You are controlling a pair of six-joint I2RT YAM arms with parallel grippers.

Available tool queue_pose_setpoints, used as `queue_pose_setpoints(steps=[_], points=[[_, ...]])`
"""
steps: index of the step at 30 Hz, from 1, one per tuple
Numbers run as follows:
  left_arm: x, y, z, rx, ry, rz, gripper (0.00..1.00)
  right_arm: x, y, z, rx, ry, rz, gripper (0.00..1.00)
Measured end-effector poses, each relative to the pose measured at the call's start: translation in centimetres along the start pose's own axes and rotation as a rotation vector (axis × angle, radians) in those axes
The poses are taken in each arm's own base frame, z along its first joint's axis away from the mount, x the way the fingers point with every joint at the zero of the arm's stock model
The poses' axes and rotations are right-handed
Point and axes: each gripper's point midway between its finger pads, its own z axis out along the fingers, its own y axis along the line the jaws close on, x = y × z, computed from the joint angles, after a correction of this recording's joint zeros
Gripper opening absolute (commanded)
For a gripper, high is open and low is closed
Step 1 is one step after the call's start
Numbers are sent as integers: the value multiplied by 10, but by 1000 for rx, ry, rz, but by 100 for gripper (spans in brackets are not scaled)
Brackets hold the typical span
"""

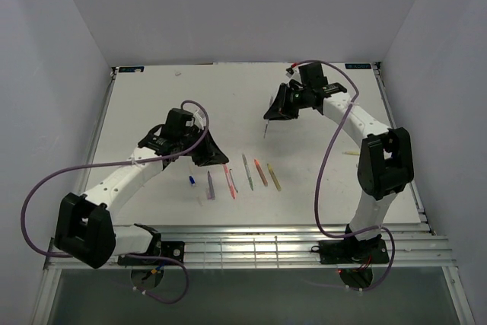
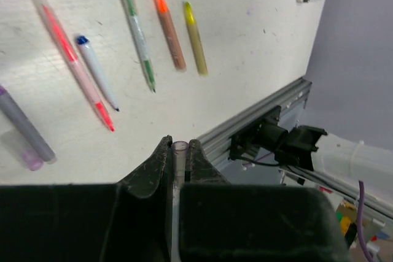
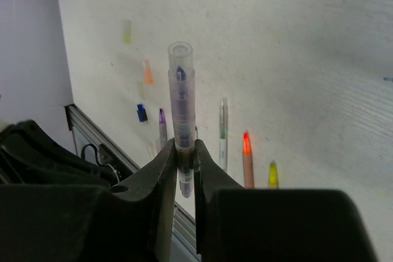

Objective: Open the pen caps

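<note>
Plain pale lavender walls point(image 1: 228, 5) on three sides, white scuffed table point(image 1: 190, 89), aluminium rail point(image 1: 251, 247) along near edge, even diffuse light.

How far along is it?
Done: the orange pen and yellow pen lie with tips bare, an orange cap loose. In hand: the right gripper pinches a dark-tipped pen, its clear cap seemingly on; the left gripper pinches a clear tube. Left: that cap.
</note>
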Motion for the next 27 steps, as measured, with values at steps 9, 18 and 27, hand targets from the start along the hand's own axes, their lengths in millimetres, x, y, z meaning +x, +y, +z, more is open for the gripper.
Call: queue_pose_setpoints(steps=[9,18,27], points=[[-47,46,26,-176,0,-99,0,64,-66,-21,225,228,-146,8],[-80,83,65,-356,34,-97,0,132,-129,-40,395,417,-162,8],[-102,118,72,-548,32,-31,0,134,-132,-43,405,404,-190,8]])
